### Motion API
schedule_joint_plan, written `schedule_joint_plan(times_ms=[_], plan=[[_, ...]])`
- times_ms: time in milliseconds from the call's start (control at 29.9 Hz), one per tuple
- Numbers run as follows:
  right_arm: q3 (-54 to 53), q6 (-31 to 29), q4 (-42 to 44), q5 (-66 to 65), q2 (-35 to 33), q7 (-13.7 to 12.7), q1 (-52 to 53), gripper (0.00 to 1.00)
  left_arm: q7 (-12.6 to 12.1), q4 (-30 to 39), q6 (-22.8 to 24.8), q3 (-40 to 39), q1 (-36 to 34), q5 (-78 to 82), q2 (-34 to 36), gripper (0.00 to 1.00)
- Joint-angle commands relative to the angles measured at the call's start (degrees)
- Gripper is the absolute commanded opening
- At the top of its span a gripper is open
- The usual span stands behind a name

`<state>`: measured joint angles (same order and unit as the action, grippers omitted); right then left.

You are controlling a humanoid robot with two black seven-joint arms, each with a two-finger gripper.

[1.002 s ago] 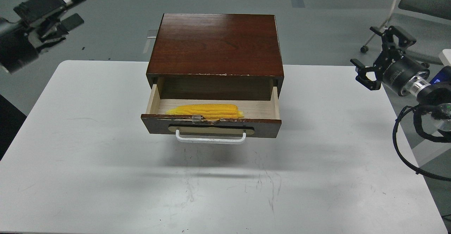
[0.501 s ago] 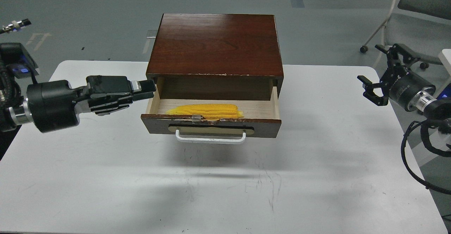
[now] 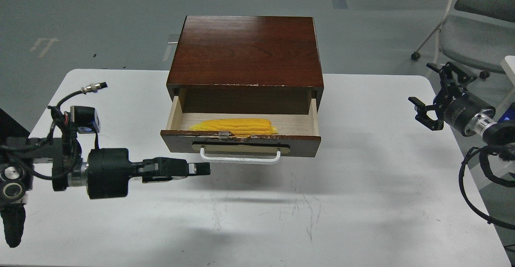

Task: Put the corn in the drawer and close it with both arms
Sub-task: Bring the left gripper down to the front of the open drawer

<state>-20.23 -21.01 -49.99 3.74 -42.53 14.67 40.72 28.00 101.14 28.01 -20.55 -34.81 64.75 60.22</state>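
The dark brown drawer (image 3: 240, 143) stands pulled out of the cabinet (image 3: 246, 50), showing its pale wood inside. The yellow corn (image 3: 234, 126) lies lengthwise in it, just behind the chipped front. The white bar handle (image 3: 240, 158) hangs on the front. My left gripper (image 3: 203, 169) reaches in from the left, well above the table. Its fingers lie together and its tip is just below the handle's left end, holding nothing. My right gripper (image 3: 432, 95) hovers over the table's right edge, fingers spread and empty, well away from the drawer.
The white table (image 3: 257, 218) carries only the cabinet. The bare table under the drawer lies in shadow. A grey wheeled chair (image 3: 470, 13) stands behind the right arm. Loose black cables (image 3: 468, 178) hang from the right arm.
My left arm has swung down from high at the left to above the table in front of the drawer's left corner. The right gripper has sunk a little. The corn and the drawer have not moved.
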Motion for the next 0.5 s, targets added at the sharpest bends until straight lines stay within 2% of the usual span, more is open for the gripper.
schedule_joint_plan(times_ms=[0,334,468], plan=[[-0.9,0.2,0.3,-0.1,0.3,0.0,0.7,0.96,0.0,-0.3,0.0,0.0,2.8,4.2,-4.7,0.0],[-8.1,1.0,5.1,0.0,6.6,0.1,2.6,0.95,0.0,-4.8,0.0,-1.2,3.3,3.1,-8.9,0.0],[-9.1,5.1,5.1,0.0,9.2,0.4,2.7,0.95,0.0,-7.6,0.0,-2.5,3.4,-1.2,-10.1,0.0]])
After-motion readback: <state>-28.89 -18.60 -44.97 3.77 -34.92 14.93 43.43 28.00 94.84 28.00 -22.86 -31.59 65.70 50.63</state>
